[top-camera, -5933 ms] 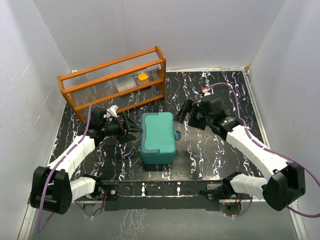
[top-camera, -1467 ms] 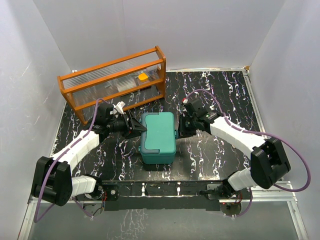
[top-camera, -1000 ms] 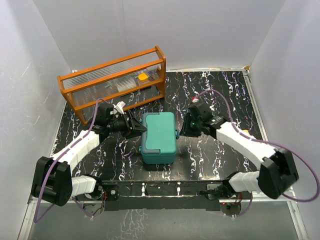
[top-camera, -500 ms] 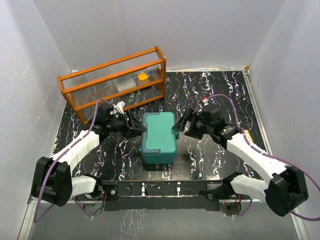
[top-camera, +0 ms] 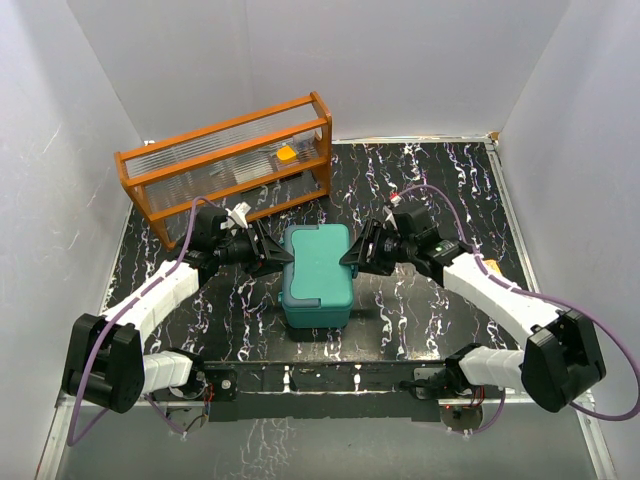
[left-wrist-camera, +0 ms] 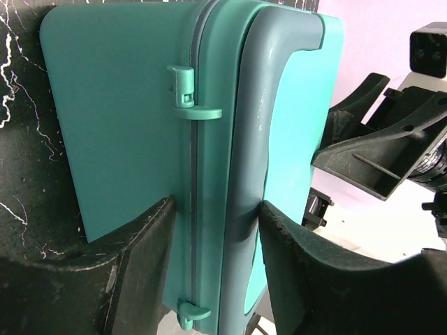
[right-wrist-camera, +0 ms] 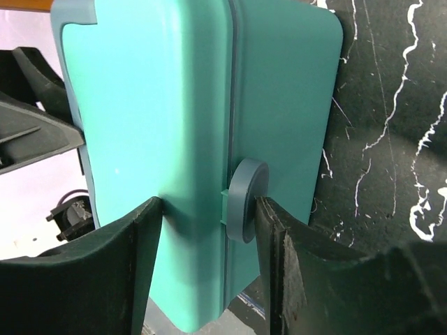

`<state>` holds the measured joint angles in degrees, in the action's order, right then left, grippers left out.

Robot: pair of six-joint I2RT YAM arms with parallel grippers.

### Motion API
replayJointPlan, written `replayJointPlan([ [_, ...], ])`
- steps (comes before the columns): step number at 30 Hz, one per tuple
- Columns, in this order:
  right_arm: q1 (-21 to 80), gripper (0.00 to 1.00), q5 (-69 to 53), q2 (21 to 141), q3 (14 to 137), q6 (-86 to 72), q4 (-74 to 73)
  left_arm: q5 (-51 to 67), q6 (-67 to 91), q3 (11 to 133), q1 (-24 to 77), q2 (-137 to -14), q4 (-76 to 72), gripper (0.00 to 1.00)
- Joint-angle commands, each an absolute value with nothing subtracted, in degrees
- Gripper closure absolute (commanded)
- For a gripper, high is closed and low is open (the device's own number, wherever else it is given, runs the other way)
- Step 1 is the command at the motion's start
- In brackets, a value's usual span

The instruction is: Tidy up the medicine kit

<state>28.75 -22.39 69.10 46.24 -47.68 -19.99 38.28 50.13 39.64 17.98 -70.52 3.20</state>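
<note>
The medicine kit is a teal-green box lying flat and closed on the black marbled table. My left gripper is shut on its left, hinged side. In the left wrist view my left gripper has one finger against the box wall and the other on the lid of the kit. My right gripper is at the kit's right side. In the right wrist view my right gripper straddles the kit, one finger on the lid, the other touching the round grey-blue latch.
An orange-brown wooden rack with clear ribbed panels stands at the back left, behind the left arm, with a small orange item inside. White walls close in the table on three sides. The arm bases sit along the near edge.
My right gripper has moved left from just beside the kit onto its latch side and closed round it. The left gripper has moved slightly right and closed on the kit's left edge; the kit has hardly moved.
</note>
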Motion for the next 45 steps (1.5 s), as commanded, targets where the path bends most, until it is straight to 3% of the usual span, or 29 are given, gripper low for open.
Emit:
replayJointPlan([
  [1,30.4,0.54,-19.5,71.3,52.4,-45.3,-26.1,36.3,49.7,37.9,18.7,-70.0,3.7,0.51],
  [15,37.7,0.76,-9.9,76.7,61.7,-46.8,-35.9,37.2,50.2,35.4,18.7,-69.8,0.6,0.51],
  [21,38.0,0.77,-9.1,76.4,61.8,-46.9,-35.7,37.3,49.9,35.7,18.7,-69.9,0.9,0.51],
  [23,38.0,0.72,-7.2,75.8,62.0,-46.5,-35.8,37.2,49.8,35.9,18.7,-70.0,1.3,0.51],
  [28,36.5,0.47,-0.9,72.9,64.6,-44.5,-37.9,36.8,49.1,36.9,18.7,-69.9,2.9,0.49],
  [34,32.7,0.46,4.3,70.8,64.2,-43.8,-41.4,36.4,48.4,37.9,18.7,-70.3,4.3,0.46],
  [37,31.1,0.52,7.8,69.8,62.8,-43.4,-42.2,36.3,48.4,37.9,18.7,-70.3,4.5,0.45],
  [45,29.4,0.81,5.3,76.5,59.9,-37.8,-42.5,36.1,48.3,38.1,18.7,-70.3,4.7,0.44],
])
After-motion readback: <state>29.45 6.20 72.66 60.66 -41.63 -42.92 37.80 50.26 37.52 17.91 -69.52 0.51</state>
